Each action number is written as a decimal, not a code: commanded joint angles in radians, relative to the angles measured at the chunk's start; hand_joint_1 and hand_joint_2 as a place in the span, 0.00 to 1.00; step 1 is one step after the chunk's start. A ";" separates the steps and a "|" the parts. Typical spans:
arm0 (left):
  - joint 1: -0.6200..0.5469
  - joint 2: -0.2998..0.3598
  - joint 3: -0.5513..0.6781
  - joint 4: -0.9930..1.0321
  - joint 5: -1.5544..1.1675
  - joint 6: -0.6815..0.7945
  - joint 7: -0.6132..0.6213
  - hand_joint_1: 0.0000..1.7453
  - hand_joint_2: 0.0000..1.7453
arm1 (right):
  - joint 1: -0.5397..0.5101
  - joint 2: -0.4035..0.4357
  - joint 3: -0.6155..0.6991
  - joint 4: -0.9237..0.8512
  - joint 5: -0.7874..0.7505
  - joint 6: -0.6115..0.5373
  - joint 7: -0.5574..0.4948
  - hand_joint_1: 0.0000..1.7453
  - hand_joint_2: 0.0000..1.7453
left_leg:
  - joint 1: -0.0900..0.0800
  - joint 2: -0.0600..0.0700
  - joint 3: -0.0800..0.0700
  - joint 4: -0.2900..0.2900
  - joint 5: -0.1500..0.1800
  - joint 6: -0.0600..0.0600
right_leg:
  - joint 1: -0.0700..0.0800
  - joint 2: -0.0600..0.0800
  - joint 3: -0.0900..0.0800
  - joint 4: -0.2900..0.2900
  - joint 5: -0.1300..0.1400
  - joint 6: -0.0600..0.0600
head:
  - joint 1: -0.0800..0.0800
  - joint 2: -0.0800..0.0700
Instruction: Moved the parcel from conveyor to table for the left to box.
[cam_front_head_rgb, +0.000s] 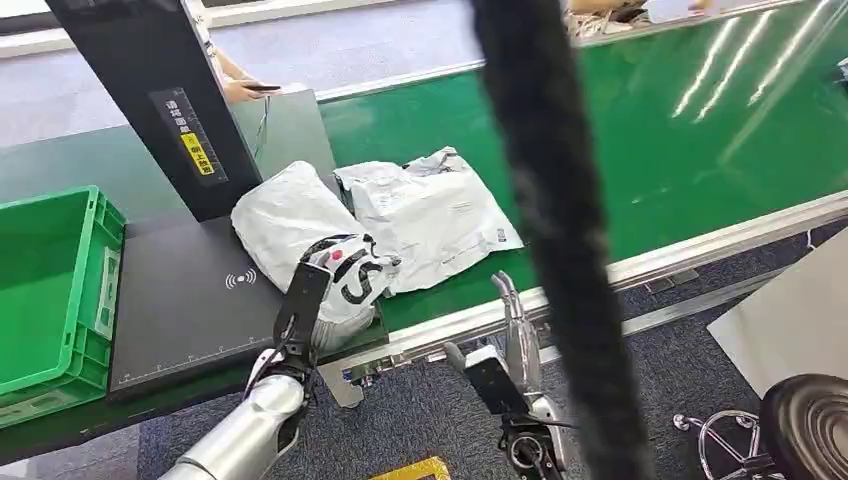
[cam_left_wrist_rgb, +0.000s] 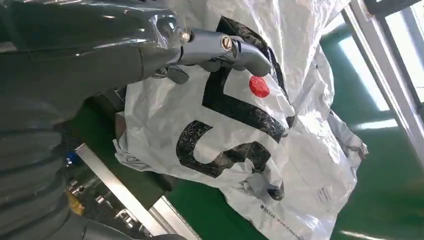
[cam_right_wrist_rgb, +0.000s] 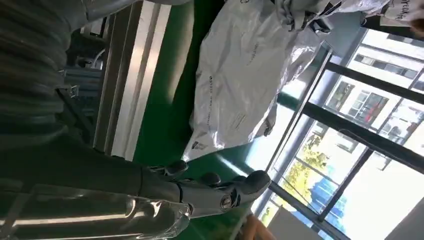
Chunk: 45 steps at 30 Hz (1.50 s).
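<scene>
A bulky white parcel (cam_front_head_rgb: 300, 215) with black letters and a red dot lies mostly on the black scanner plate (cam_front_head_rgb: 180, 310), only its right end reaching over the green conveyor's edge. My left hand (cam_front_head_rgb: 300, 305) reaches up against its near side, thumb and fingers stretched over the printed face (cam_left_wrist_rgb: 235, 140), not closed around it. The left hand (cam_left_wrist_rgb: 220, 50) touches the plastic. A second, flatter white parcel (cam_front_head_rgb: 435, 215) lies on the belt just right of the first. My right hand (cam_front_head_rgb: 512, 320) hovers at the conveyor's near rail, fingers apart, holding nothing; the flat parcel (cam_right_wrist_rgb: 240, 80) lies beyond the right hand (cam_right_wrist_rgb: 215, 192).
A green crate (cam_front_head_rgb: 50, 290) stands left of the scanner plate. The black scanner post (cam_front_head_rgb: 150, 90) rises behind the plate. A thick black cable (cam_front_head_rgb: 550, 200) hangs across the head view. A person's hand (cam_front_head_rgb: 245, 90) holds a phone behind the post. An office chair base (cam_front_head_rgb: 800, 430) stands at lower right.
</scene>
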 joint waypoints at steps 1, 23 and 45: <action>-0.021 0.005 -0.098 0.094 0.032 0.049 -0.018 0.00 0.00 | 0.009 -0.023 -0.033 0.002 -0.035 0.037 -0.017 0.00 1.00 | 0.000 0.000 0.002 -0.001 0.000 0.000 | 0.000 0.000 0.002 -0.001 0.000 0.000 | 0.000 0.000; -0.013 0.005 -0.046 0.181 0.062 0.067 -0.048 1.00 0.00 | -0.078 -0.039 0.004 0.078 -0.072 0.067 -0.010 0.00 1.00 | 0.000 0.002 0.002 -0.001 0.000 0.000 | 0.000 0.002 0.002 -0.001 0.001 0.000 | 0.000 0.000; -0.021 0.005 -0.063 0.176 -0.033 0.004 -0.145 0.00 0.00 | -0.151 -0.031 0.084 0.127 -0.014 0.105 -0.004 0.00 1.00 | 0.000 0.003 0.001 0.000 0.000 0.000 | 0.000 0.002 0.001 -0.001 0.001 0.000 | 0.000 0.000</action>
